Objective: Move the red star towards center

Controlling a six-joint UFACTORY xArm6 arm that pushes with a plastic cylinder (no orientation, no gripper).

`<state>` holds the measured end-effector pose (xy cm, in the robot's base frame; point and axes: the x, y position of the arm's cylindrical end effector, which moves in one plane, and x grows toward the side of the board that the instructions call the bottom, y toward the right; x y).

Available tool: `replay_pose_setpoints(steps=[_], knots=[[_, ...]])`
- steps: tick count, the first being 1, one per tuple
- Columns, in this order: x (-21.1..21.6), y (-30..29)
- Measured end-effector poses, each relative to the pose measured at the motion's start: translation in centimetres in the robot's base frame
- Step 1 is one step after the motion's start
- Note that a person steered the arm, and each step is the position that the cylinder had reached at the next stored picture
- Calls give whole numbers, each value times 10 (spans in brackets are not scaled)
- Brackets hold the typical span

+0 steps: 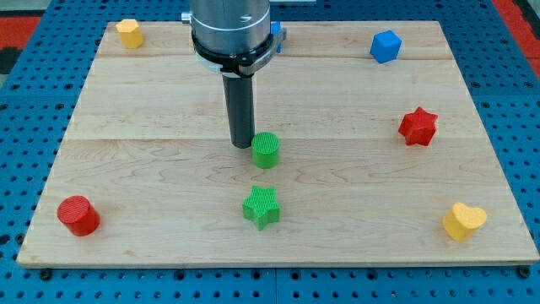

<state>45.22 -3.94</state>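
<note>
While the wooden board (152,181) is lying flat on a blue table with holes (25,110), small plastic blocks are sitting all over it. Nearest, along the view's bottom, a red round cylinder block (78,214) is sitting at the left corner and a yellow heart block (464,221) is sitting at the right corner. Between them, a little higher, a green star block (261,207) is resting. Just above that, a green round cylinder block (265,149) is standing near the middle of the board. My tip (243,145) is sitting just to the left of this green cylinder, touching it or almost touching it. The dark rod is holding nothing; it is only a stick for pushing. The red star block (418,127) is waiting far over on the view's right side, well apart from my tip and from the middle. Farthest away, at the view's top, a blue cube block (386,46) is sitting on the right and a yellow block (129,32) is sitting on the left corner. Another blue bit (275,34) is peeking out behind the arm, mostly hidden.
</note>
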Motion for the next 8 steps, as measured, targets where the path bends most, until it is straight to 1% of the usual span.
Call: replay_pose_setpoints(steps=[1,2,3,4,5,6,7,8], knots=[[-37,16],[-79,64],[-92,139],[-92,250],[-56,325],[-31,296],[-43,210],[-46,217]])
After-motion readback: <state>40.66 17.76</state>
